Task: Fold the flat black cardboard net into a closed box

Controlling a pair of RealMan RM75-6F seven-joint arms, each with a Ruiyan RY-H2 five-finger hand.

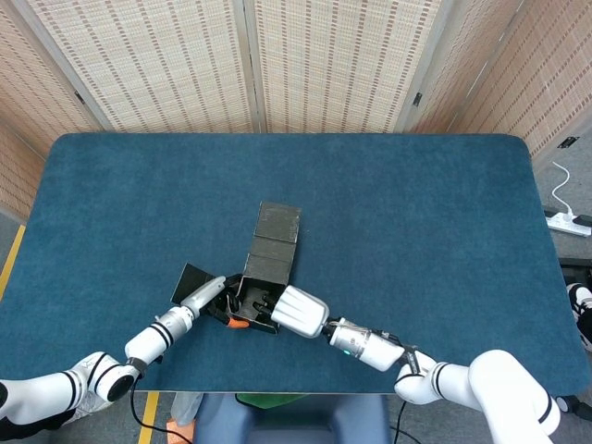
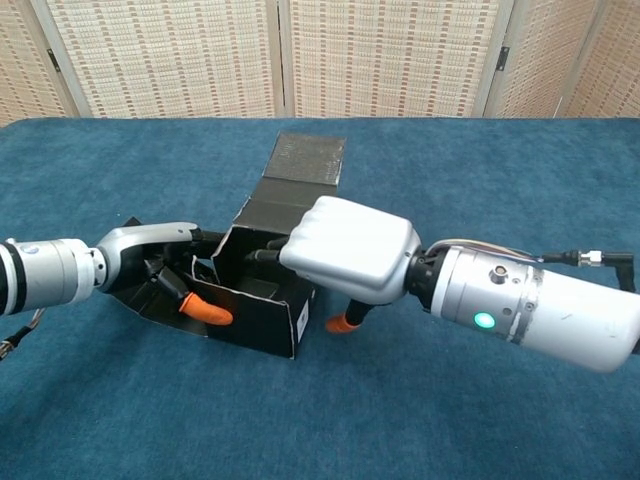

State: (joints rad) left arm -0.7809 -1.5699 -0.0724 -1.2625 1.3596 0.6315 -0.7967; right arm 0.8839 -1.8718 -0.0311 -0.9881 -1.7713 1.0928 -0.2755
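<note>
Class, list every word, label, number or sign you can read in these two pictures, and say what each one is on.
No text can be read.
White sticker on the black cardboard box, front right corner: print too small to read.
Right arm's forearm: a green light, no lettering legible.

Even, bright, diffuse overhead lighting in both views: soft short shadows on the desk (image 1: 416,222), mild sheen on the white right hand (image 2: 350,245), sharp focus, with slight wide-angle bending toward the edges.
</note>
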